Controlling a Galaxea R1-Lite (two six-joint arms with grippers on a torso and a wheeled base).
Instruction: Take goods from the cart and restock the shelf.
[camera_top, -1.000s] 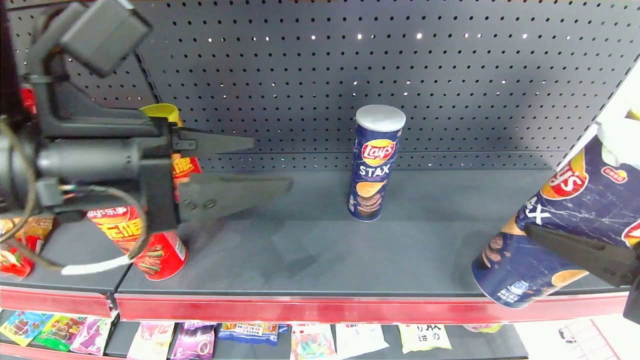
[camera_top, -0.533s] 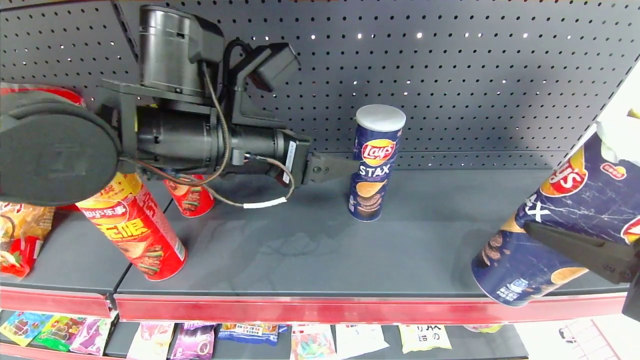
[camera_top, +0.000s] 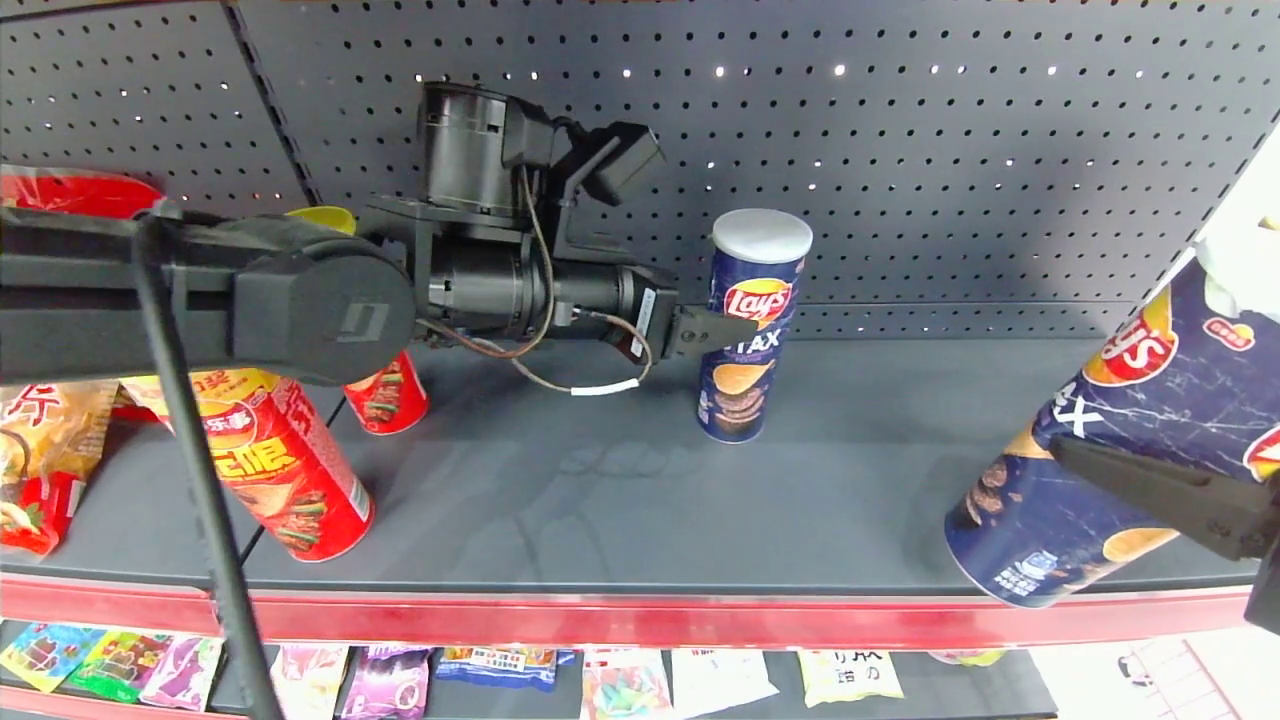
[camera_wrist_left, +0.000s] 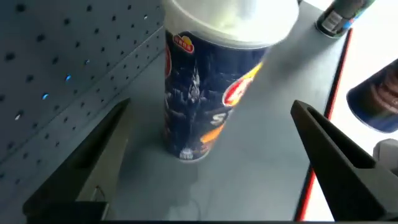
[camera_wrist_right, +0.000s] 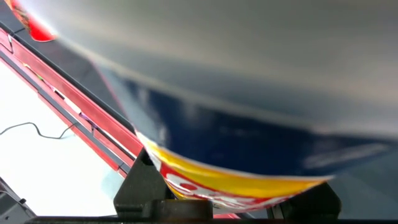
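A blue chips can (camera_top: 762, 290) with a white lid stands upright mid-shelf, near the pegboard back. My left gripper (camera_top: 740, 328) is level with its middle and open. In the left wrist view the same can (camera_wrist_left: 205, 93) stands just beyond the two spread fingers (camera_wrist_left: 106, 155), which do not touch it. At the right front edge of the shelf, my right gripper (camera_top: 1090, 460) is shut on a second blue chips can (camera_top: 1140, 400). That can is tilted, with its base low over the red shelf lip. Close up, the held can (camera_wrist_right: 236, 93) rests between the right gripper (camera_wrist_right: 230, 193) fingers.
Two red chips cans (camera_top: 275, 455) (camera_top: 385, 395) stand on the left of the grey shelf (camera_top: 600, 500), with snack bags (camera_top: 40, 460) beyond them. A red lip (camera_top: 640, 620) runs along the front. Open shelf floor lies between the standing blue can and the held one. Packets (camera_top: 500, 670) hang below.
My left arm swung right from beside the red cans, and its gripper now reaches the standing blue can. The right arm and its can have barely moved.
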